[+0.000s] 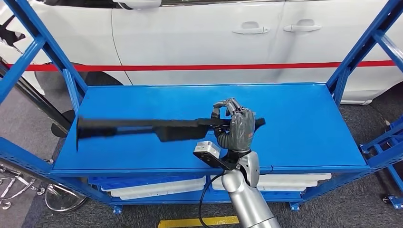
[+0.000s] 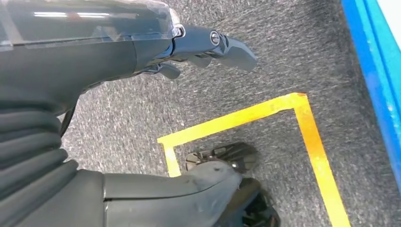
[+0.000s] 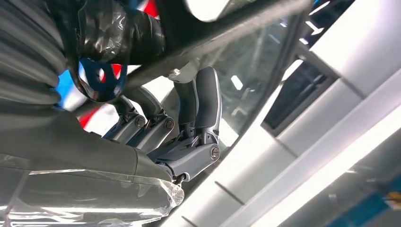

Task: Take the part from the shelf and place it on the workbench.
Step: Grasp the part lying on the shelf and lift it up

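The part (image 1: 142,127) is a long black plastic trim piece, held level above the blue shelf (image 1: 294,123). My right hand (image 1: 235,127) grips it near its right end, fingers wrapped over the top. Most of the part stretches out to the left of the hand, and its left end hangs near the shelf's left edge. In the right wrist view my right hand's fingers (image 3: 198,104) curl around the dark bar of the part (image 3: 208,42). My left hand (image 2: 208,45) hangs beside my body over the carpet, fingers apart and holding nothing.
Blue uprights (image 1: 354,52) frame the shelf on both sides. White trays (image 1: 157,187) lie on the lower level. A white car (image 1: 199,38) behind a red barrier belt stands right behind the rack. Yellow floor tape (image 2: 265,113) marks the grey carpet.
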